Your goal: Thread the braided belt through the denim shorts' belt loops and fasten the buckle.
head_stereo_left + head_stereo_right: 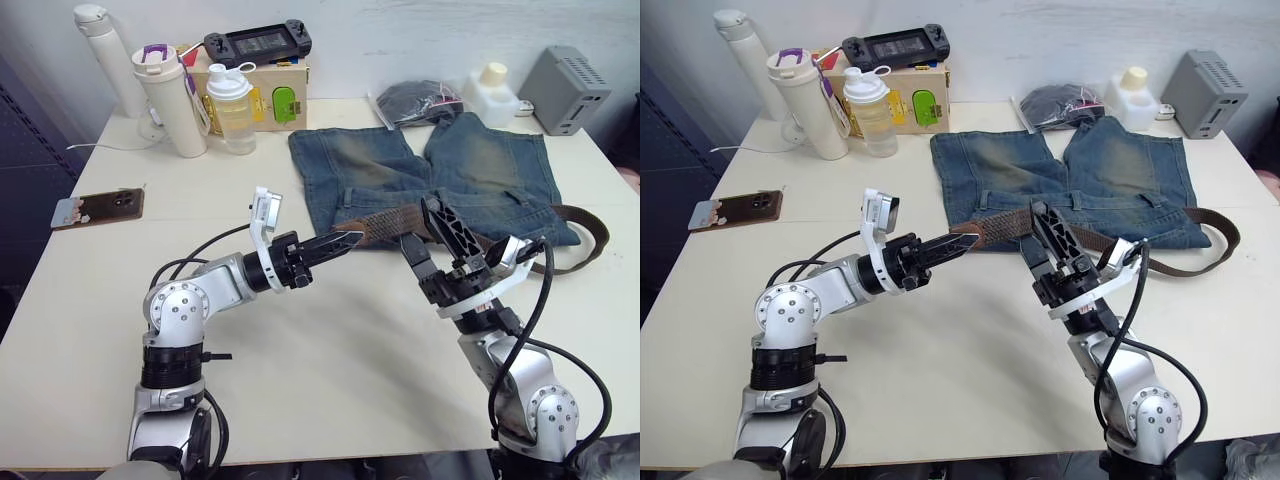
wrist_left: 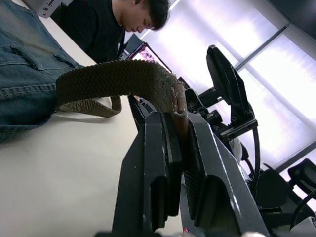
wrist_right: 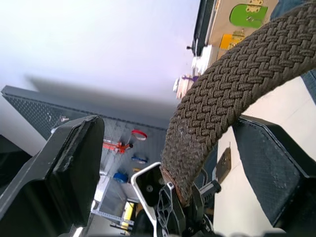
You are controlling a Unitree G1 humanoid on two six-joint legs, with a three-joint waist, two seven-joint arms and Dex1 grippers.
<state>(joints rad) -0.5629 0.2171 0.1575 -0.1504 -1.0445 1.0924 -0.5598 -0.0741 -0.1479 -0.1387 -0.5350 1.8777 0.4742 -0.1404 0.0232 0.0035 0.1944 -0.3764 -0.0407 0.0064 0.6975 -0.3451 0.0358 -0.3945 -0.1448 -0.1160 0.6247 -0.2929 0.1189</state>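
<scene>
Left eye view | left claw (image 1: 352,240) level, pinching braided belt (image 1: 385,226) tip

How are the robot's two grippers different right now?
The left gripper is pinched shut on the end of the braided belt, while the right gripper is wide open and holds nothing; the belt just passes between its fingers. The left gripper is held above the table, reaching sideways toward the denim shorts, while the right gripper points up and away from the robot. Both have two black fingers and sit near the shorts' waistband.

Even, bright overhead light, soft shadows (wrist views glare, backgrounds blown out).
</scene>
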